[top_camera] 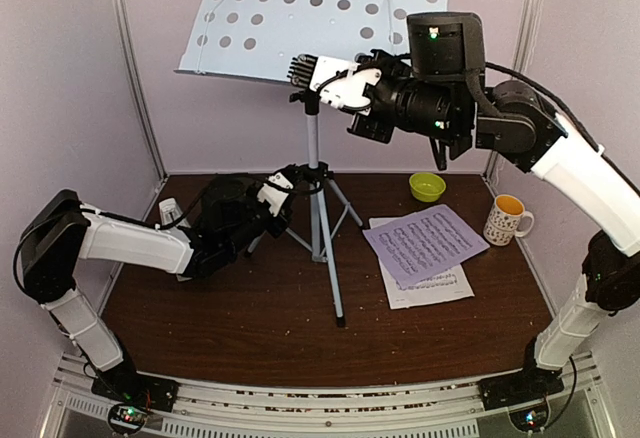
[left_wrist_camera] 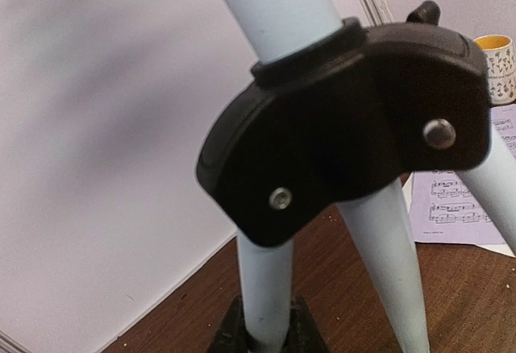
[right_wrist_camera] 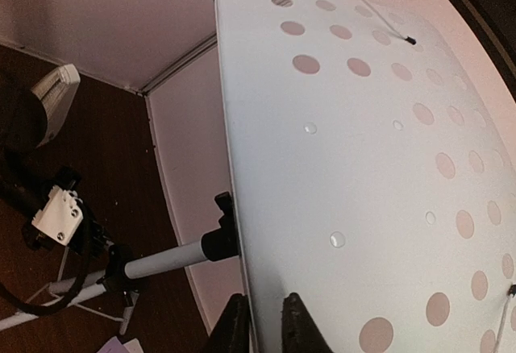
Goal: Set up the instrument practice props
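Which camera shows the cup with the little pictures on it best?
The top camera: the whole mug, handle too, stands right of the sheets. The left wrist camera catches just a slice of mug at its edge. The right wrist camera misses it.

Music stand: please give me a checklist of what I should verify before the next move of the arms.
1. Left tool closed on a tripod leg: ok.
2. Right tool clamped on the desk: cannot tell; its fingers straddle the edge.
3. Music stand upright on the table: ok.
4. Sheet-music pages on the desk: not ok; both lie on the table.
5. Mug and bowl apart from the tripod: ok.
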Controlling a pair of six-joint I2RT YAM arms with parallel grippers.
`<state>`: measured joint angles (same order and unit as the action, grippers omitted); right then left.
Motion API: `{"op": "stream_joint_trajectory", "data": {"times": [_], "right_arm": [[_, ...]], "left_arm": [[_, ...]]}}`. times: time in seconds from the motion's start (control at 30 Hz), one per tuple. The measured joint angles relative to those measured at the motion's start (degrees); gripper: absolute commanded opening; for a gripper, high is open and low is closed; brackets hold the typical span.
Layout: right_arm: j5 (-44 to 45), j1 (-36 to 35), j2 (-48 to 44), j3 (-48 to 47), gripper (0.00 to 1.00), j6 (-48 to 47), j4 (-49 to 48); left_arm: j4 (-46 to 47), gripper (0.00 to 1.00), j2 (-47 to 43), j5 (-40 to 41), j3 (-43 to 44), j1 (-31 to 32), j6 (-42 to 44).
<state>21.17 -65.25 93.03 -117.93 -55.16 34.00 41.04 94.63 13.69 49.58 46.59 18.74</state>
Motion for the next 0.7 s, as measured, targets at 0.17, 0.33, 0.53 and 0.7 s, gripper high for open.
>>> {"op": "stream_joint_trajectory", "data": {"times": [0.17,0.33,0.53,0.7], "right_arm": [[-0.3,-2.1,-0.1,0.2,0.43,0.3,-10.2],[-0.5,-3.7,-2.0,0.2,0.64,0.2,-20.8],[0.0,-6.9,-4.6,0.2,0.86,0.3,-26.2],[0.2,-11.1,-6.7,3.2,0.93,2.4,-27.5]], "left_arm": [[1.1,0.0,0.1,0.4,-0.5,-0.1,-0.9],[1.7,0.0,0.2,0.7,-0.8,0.0,-1.2],[1.9,0.0,0.2,1.0,-0.9,0.1,-1.4],[2.3,0.0,0.2,1.4,-1.1,0.2,-1.6]]}}
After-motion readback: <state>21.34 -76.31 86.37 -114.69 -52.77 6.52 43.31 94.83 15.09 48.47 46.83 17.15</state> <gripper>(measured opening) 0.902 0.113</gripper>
